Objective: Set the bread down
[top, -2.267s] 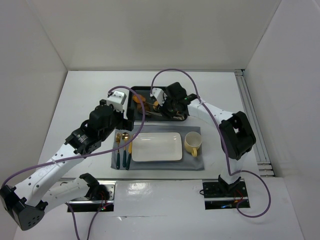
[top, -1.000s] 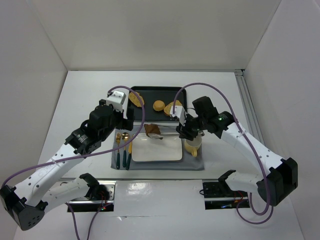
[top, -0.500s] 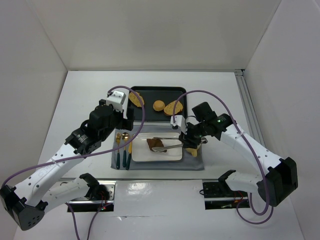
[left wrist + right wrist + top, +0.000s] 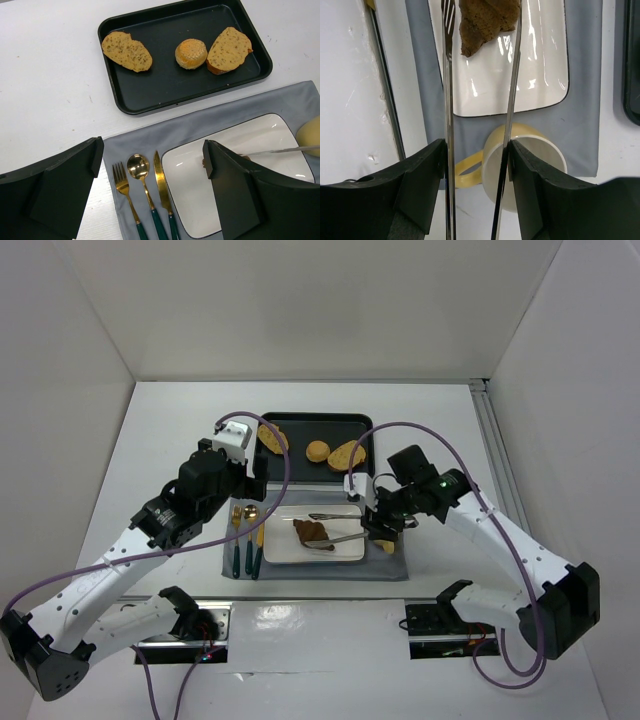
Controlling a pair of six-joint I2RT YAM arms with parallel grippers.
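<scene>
The bread (image 4: 310,532), a small dark-brown piece, lies at about the middle of the white plate (image 4: 345,552). My right gripper (image 4: 372,523) is shut on metal tongs (image 4: 338,526). In the right wrist view the tongs' arms (image 4: 447,75) stand spread, with the bread (image 4: 485,20) between their tips on the plate (image 4: 540,60); the gripper (image 4: 476,150) presses both arms. My left gripper (image 4: 252,483) is open and empty above the cutlery. In the left wrist view (image 4: 152,152) its right finger hides nearly all of the bread.
A black tray (image 4: 310,430) behind the plate holds a round bun (image 4: 317,451) and two flat slices (image 4: 271,438). A yellow cup (image 4: 530,165) stands right of the plate under my right gripper. Gold fork, spoon and knife (image 4: 137,175) lie on the grey mat (image 4: 150,137).
My right gripper carried the bread in the tongs from the tray to the plate and lowered it. The tongs have since spread wider. The left arm has not moved.
</scene>
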